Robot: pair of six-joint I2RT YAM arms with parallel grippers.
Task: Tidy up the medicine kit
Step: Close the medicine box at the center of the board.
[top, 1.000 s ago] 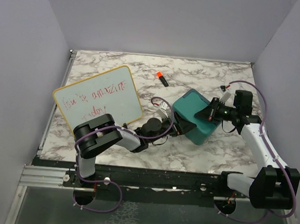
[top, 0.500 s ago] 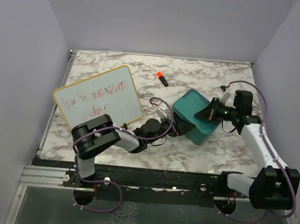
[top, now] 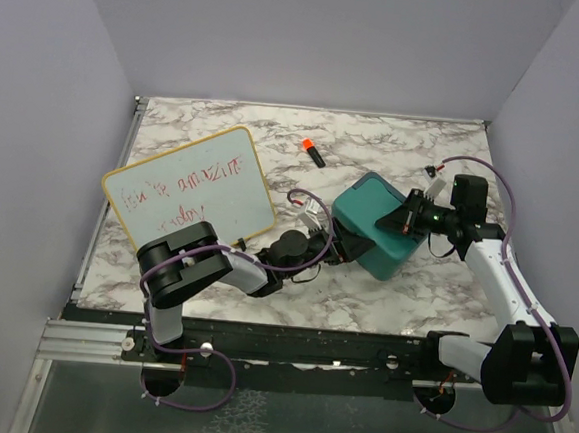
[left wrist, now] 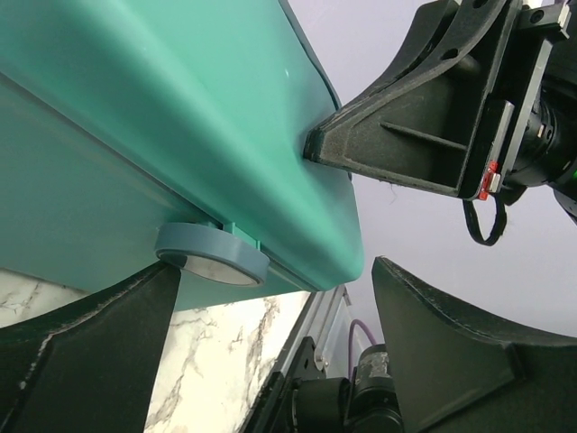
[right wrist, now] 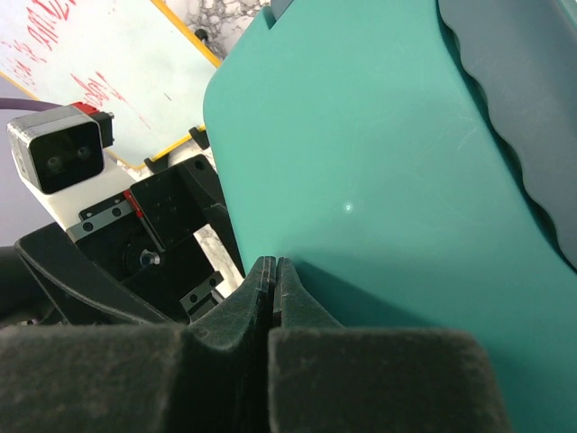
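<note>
The medicine kit (top: 374, 223), a teal hard case with its lid down, sits right of the table's middle. My left gripper (top: 352, 246) is open at the case's near-left side. In the left wrist view its gripper (left wrist: 275, 271) straddles the case's lower edge (left wrist: 180, 108) and a round blue-grey latch (left wrist: 212, 257). One finger (left wrist: 81, 352) lies just under the latch; the other (left wrist: 451, 343) stands apart from the case. My right gripper (top: 401, 221) is shut, and its tips (right wrist: 273, 266) rest on the lid (right wrist: 379, 153), holding nothing.
A yellow-framed whiteboard (top: 186, 193) with red writing lies at the left. An orange-capped marker (top: 313, 152) lies behind the case. Purple walls close in the table on three sides, and a metal rail (top: 259, 350) runs along the near edge.
My left gripper's jaws have narrowed slightly around the case's edge and the arm has shifted a little. The right gripper and the case have stayed put.
</note>
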